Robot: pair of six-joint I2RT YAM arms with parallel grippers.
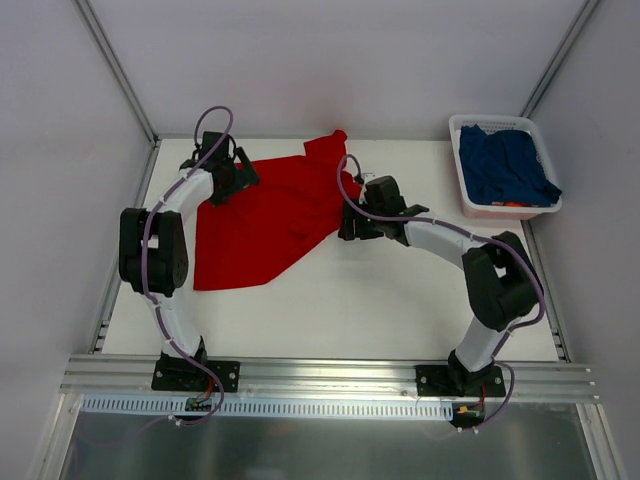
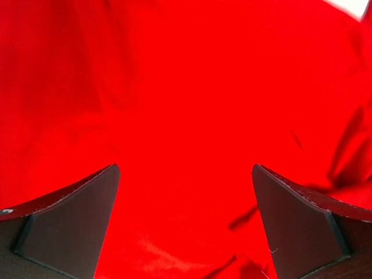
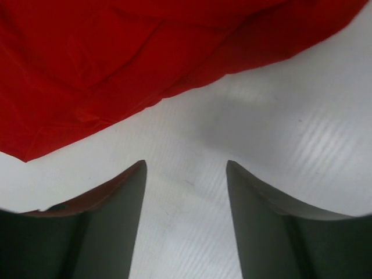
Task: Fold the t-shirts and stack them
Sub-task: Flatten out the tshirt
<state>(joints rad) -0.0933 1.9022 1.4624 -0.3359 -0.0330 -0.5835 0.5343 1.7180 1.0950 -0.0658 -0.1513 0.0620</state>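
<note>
The red t-shirt (image 1: pixel 265 215) lies spread and partly folded on the white table, one sleeve pointing to the back edge. It fills the left wrist view (image 2: pixel 186 104) and the top of the right wrist view (image 3: pixel 133 58). My left gripper (image 1: pixel 243 180) is open just above the shirt's upper left part, its fingers (image 2: pixel 70 221) apart with red cloth between and below them. My right gripper (image 1: pixel 347 226) is open and empty over bare table at the shirt's right edge. The navy blue t-shirt (image 1: pixel 505 165) lies crumpled in the basket.
The white plastic basket (image 1: pixel 468 197) stands at the back right corner of the table (image 1: pixel 380 300). Metal frame rails run along the left, right and near edges. White walls enclose the back and sides.
</note>
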